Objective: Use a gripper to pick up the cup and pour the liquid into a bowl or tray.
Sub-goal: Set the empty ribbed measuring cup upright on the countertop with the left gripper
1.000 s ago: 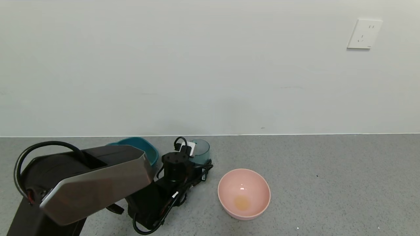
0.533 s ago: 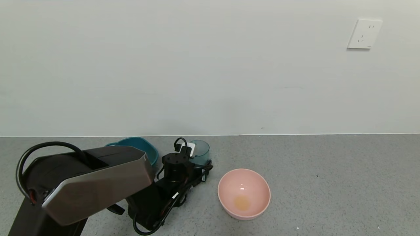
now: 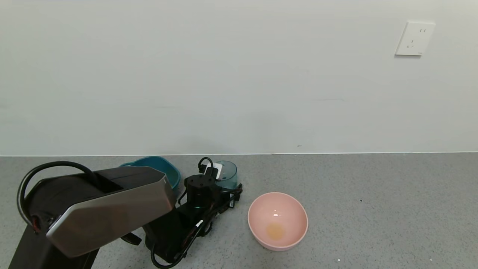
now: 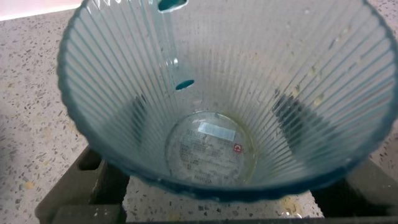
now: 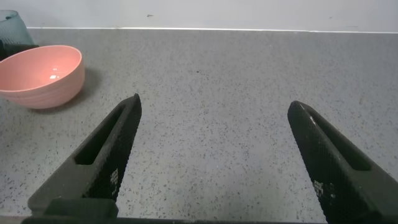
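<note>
The ribbed pale blue-green cup [image 3: 227,175] stands near the back wall, just right of the dark teal tub [image 3: 158,166]. My left gripper [image 3: 224,186] is open around the cup. In the left wrist view the cup [image 4: 211,81] fills the frame, with my dark fingers [image 4: 297,121] showing through its walls on both sides. No orange liquid shows in it, only faint yellowish traces at its base [image 4: 208,149]. My arm hides most of the tub's inside. My right gripper [image 5: 214,143] is open and empty over bare counter, out of the head view.
A round pink bowl [image 3: 278,220] with a faint yellowish stain sits right of the cup; it also shows in the right wrist view [image 5: 40,74]. The grey speckled counter [image 3: 373,209] meets a white wall close behind the cup and tub.
The cup has shifted very slightly toward the left, and the left gripper has opened wider. Nothing else has moved.
</note>
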